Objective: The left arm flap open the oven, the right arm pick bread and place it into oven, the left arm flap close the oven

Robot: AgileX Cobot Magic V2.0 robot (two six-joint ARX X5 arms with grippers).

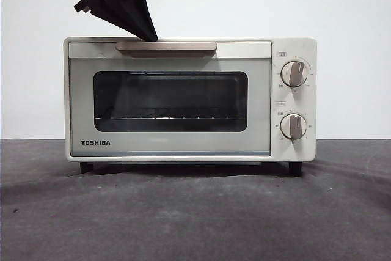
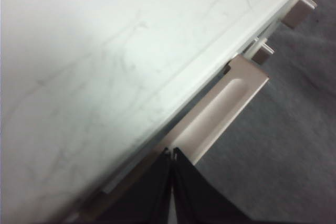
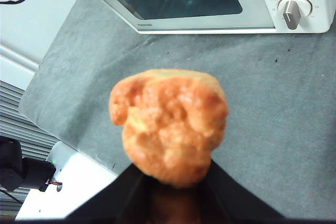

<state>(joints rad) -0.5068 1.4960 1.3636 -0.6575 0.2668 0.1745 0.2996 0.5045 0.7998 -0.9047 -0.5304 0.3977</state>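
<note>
The cream-white oven stands in the middle of the front view with its glass door closed. My left gripper comes down from the upper left, and its pointed tip rests on the left part of the beige bar handle. The left wrist view shows that gripper shut, tip against the handle, beside the oven's white top. My right gripper is shut on the golden-orange bread, held above the grey table in front of the oven. The front view shows neither the bread nor the right gripper.
Two round knobs sit on the oven's right panel. A wire rack shows behind the glass. The grey table mat stretches in front of the oven; beyond its edge lies a white surface.
</note>
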